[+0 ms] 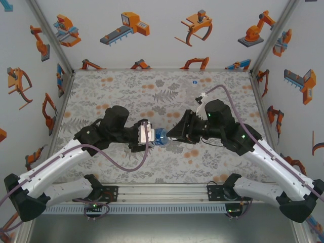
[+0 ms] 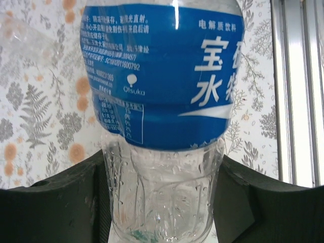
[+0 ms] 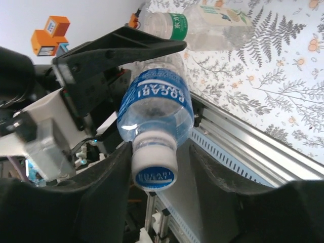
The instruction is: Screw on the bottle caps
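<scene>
Floral-print table [image 1: 126, 91]: spread out below both grippers, and nothing on it stands between them.
Aluminium rail [image 3: 243, 136]: runs beneath and behind the right gripper, low enough not to interfere, I'd say.
Left gripper [image 1: 151, 135]: black fingers clamped on the lower body of the bottle, holding it tilted in the air with its neck aimed at the other gripper.
Right gripper [image 3: 157, 172]: jaws stand either side of the cap. One finger looks to be touching it and there's a sliver of daylight at the other, so it isn't clamped.
Clear plastic bottle with the blue label [image 2: 162, 76]: bridged between the two grippers, base at the left one, neck at the right.
Green-labelled clear bottle [image 3: 169, 24] and pale-labelled clear bottle [image 3: 223, 16]: lying on the table well beyond the right gripper. Whether they're capped I can't tell, so I'd count them as work left.
Small round white plastic cap [image 3: 154, 164]: seated on the blue bottle's neck (how tight, no telling). My read is we're mid-way through the first bottle.
</scene>
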Controlling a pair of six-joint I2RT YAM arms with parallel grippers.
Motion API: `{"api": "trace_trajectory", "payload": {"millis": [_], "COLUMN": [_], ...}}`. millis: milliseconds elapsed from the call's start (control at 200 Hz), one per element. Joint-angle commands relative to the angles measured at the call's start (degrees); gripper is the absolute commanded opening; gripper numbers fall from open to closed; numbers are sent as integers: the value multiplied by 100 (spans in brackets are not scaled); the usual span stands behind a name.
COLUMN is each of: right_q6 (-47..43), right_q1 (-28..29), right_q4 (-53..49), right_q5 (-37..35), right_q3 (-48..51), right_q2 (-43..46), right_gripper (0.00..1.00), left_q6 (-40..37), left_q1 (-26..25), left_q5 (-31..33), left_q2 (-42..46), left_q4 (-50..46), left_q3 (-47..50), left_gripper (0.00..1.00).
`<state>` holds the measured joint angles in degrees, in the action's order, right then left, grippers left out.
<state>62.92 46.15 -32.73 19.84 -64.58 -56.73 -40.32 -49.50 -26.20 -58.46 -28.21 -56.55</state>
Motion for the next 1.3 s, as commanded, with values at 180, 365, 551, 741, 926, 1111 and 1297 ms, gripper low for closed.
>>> {"api": "trace_trajectory", "payload": {"millis": [180, 365, 551, 741, 926, 1111, 1297], "right_q6": [-1093, -1844, -3583, -6388, -8705, -9069, -8995], "right_q1": [30, 25, 28, 24, 32, 34, 56], "right_q4": [-612, -621, 139, 1180, 539, 618, 899], "right_q5": [-506, -761, -498, 1012, 2642, 2989, 2992], "right_q3": [-916, -1285, -1215, -647, -681, -493, -328], "right_q2": [-97, -110, 162, 729, 782, 680, 581], "right_gripper": [63, 64, 58, 54, 55, 58, 54], "left_q6": [-73, -46, -24, -3, 85, 139, 173], "left_q1": [-34, -36, -34, -34, -43, -51, -69], "left_q5": [-298, -281, -324, -531, -802, -865, -925], "left_q2": [58, 103, 172, 296, 467, 580, 575], "left_q4": [316, 241, 197, 158, 149, 78, 80], "left_q3": [-59, -32, -40, -18, 34, 47, 57], "left_gripper": [0, 0, 0, 0, 0, 0, 0]}}
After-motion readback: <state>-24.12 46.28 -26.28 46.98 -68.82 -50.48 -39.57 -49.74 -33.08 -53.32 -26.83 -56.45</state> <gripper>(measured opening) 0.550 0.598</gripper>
